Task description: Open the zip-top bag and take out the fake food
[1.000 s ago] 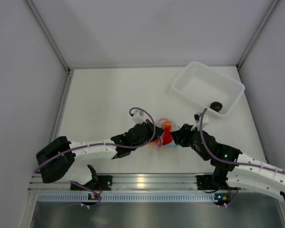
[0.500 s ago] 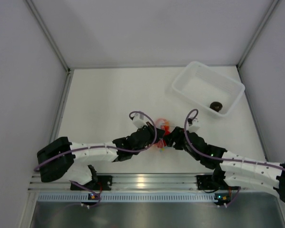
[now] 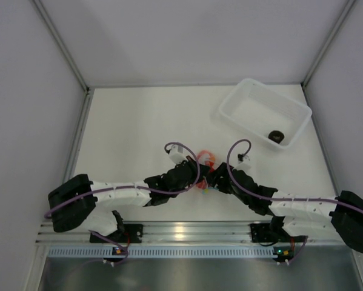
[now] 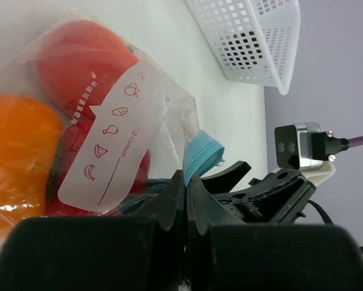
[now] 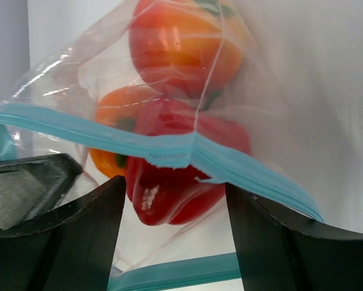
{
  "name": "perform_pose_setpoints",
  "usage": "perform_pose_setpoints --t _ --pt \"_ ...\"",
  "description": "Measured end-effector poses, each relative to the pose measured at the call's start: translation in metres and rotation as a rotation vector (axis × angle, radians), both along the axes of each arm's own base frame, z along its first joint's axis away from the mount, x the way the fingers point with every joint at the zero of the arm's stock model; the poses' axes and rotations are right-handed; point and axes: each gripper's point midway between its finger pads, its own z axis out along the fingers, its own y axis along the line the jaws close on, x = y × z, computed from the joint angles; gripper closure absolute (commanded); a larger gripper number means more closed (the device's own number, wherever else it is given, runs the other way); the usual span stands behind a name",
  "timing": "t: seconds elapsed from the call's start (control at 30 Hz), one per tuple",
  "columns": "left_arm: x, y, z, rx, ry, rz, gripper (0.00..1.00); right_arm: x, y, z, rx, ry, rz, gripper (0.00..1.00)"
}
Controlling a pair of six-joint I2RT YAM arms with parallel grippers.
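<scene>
Evidently only the dark piece [image 3: 276, 136] has been removed to the tray [image 3: 242, 100] at upper right, while the bag [image 4: 126, 121] at frame centre is pinched by the left gripper [image 4: 185, 194], its zip strip [image 5: 169, 151] is straddled by the spread right gripper [image 5: 173, 185], and the pepper [image 5: 175, 182] and oranges [image 5: 181, 42] are yet to be taken out.

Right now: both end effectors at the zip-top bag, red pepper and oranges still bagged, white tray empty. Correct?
Not quite. The white tray is not empty: a dark round piece lies in it, toward the right arm's side, as the top external view shows. The rest holds.
</scene>
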Motion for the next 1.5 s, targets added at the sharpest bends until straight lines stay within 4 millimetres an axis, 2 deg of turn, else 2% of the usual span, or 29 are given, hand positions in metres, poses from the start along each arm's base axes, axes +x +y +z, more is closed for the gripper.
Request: perform_pose_setpoints --t 0.2,0.43,0.73,0.8,0.87,0.93,1.13,1.2,1.23,1.3,1.43,1.5 --pt "-0.001 -0.001 0.0 -0.011 0.009 0.001 1.0 0.001 0.002 -0.019 -0.019 0.039 -0.015 0.23" --pt "0.005 0.004 0.001 -0.008 0.001 0.039 1.0 0.014 0.008 -0.033 -0.057 0.081 -0.045 0.14" --pt "0.015 0.012 0.001 -0.011 -0.005 0.1 1.0 0.048 0.017 -0.031 0.008 0.071 -0.107 0.16" --pt "0.015 0.015 -0.002 -0.01 -0.002 0.104 1.0 0.052 0.013 -0.031 -0.011 0.061 -0.113 0.19" --pt "0.011 0.017 -0.007 -0.007 0.009 0.096 1.0 0.054 0.01 -0.032 -0.032 0.049 -0.122 0.29" --pt "0.009 0.018 -0.009 -0.012 0.015 0.097 1.0 0.058 0.009 -0.029 -0.051 0.029 -0.122 0.33" --pt "0.01 0.026 -0.014 -0.01 0.015 0.12 1.0 0.074 0.002 -0.024 -0.149 -0.004 -0.121 0.34" --pt "0.011 0.03 -0.013 -0.012 0.009 0.135 1.0 0.08 0.003 -0.022 -0.193 -0.014 -0.099 0.28" --pt "0.012 0.033 -0.014 -0.009 0.005 0.15 1.0 0.083 0.004 -0.022 -0.21 -0.015 -0.088 0.22" --pt "0.017 0.041 -0.015 -0.004 -0.003 0.185 1.0 0.091 0.008 -0.024 -0.244 -0.011 -0.048 0.19" --pt "0.021 0.043 -0.015 -0.006 -0.006 0.206 1.0 0.103 0.016 -0.027 -0.27 -0.015 0.011 0.18" --pt "0.019 0.043 -0.016 -0.003 0.0 0.199 1.0 0.109 0.023 -0.028 -0.285 -0.02 0.044 0.22"
